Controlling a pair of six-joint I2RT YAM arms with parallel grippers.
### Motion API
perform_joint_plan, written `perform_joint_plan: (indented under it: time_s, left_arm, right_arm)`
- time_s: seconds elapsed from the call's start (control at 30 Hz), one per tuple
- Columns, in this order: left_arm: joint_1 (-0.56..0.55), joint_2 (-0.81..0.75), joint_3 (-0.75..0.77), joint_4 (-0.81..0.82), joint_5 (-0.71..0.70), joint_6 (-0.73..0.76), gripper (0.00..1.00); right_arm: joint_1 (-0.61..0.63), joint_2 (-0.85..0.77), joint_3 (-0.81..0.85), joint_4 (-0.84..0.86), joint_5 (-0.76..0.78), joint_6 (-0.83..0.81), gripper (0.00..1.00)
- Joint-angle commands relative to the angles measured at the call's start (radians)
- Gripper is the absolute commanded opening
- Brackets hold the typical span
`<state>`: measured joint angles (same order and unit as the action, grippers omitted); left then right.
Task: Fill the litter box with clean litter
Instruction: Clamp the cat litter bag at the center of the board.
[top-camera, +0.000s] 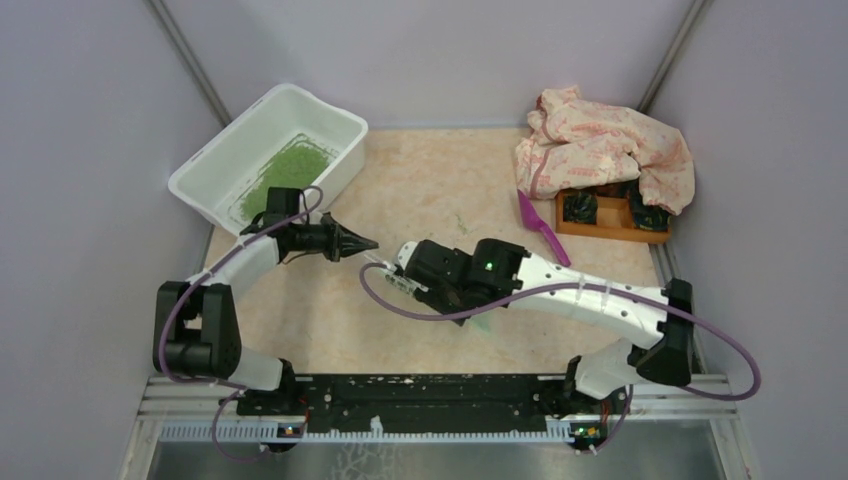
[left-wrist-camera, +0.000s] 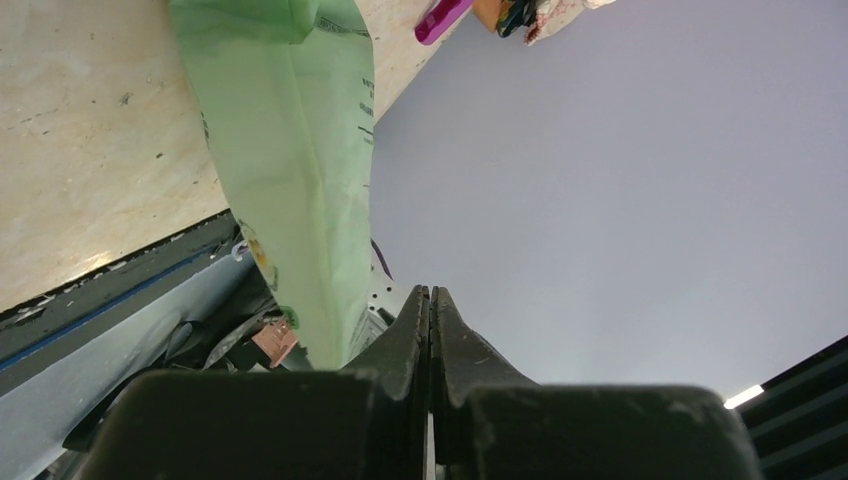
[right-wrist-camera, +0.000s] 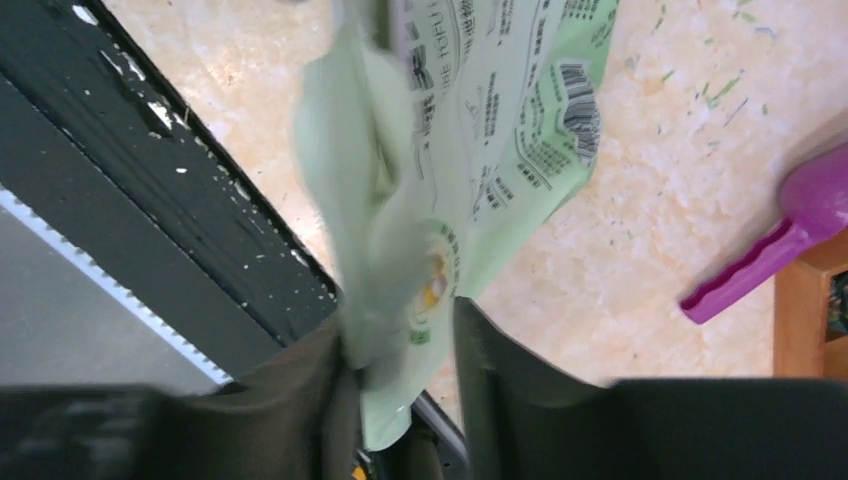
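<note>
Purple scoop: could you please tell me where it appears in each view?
Top external: scoop right of centre, left of the tray.
Left wrist: top edge, near the middle.
Right wrist: right edge, mid-height.
Shared landmark: the orange tray beside it, in all three.

White litter box (top-camera: 226, 137) far left, set diagonally, upright; patch of green clean litter (top-camera: 288, 172) inside.

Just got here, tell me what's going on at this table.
The right gripper has a crumpled green bag pinched in its jaws. The left gripper is shut and empty, hovering between that bag and the litter box. The box holds only a thin patch of green litter on its floor, so the filling looks far from finished.
</note>
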<state>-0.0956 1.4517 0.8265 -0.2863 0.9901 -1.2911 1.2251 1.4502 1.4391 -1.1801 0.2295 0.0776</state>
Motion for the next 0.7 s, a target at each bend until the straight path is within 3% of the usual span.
perform_joint_plan:
  time_s: [0.0, 0.07, 0.13, 0.43, 0.6, 0.67]
  left_arm:
    - [0.000, 0.005, 0.050, -0.013, -0.023, 0.002, 0.00]
    - [0.000, 0.003, 0.057, -0.025, -0.029, 0.006, 0.00]
    - [0.005, 0.000, 0.058, -0.038, -0.032, 0.012, 0.00]
    - [0.054, -0.028, 0.051, -0.048, -0.061, 0.085, 0.00]
    - [0.056, -0.082, 0.023, 0.088, -0.084, 0.079, 0.11]
    - [0.056, -0.113, 0.009, 0.133, -0.102, 0.075, 0.24]
  right_arm:
    - [-0.041, -0.094, -0.057, 0.117, 0.053, 0.043, 0.24]
    - [-0.091, -0.122, -0.074, 0.147, 0.020, 0.038, 0.07]
    - [-0.139, -0.157, -0.094, 0.189, -0.008, 0.030, 0.00]
    - [-0.402, -0.256, -0.129, 0.413, -0.130, -0.048, 0.00]
    - [-0.468, -0.222, -0.131, 0.524, -0.085, -0.073, 0.00]
    - [-0.512, -0.209, -0.135, 0.569, -0.090, -0.073, 0.00]
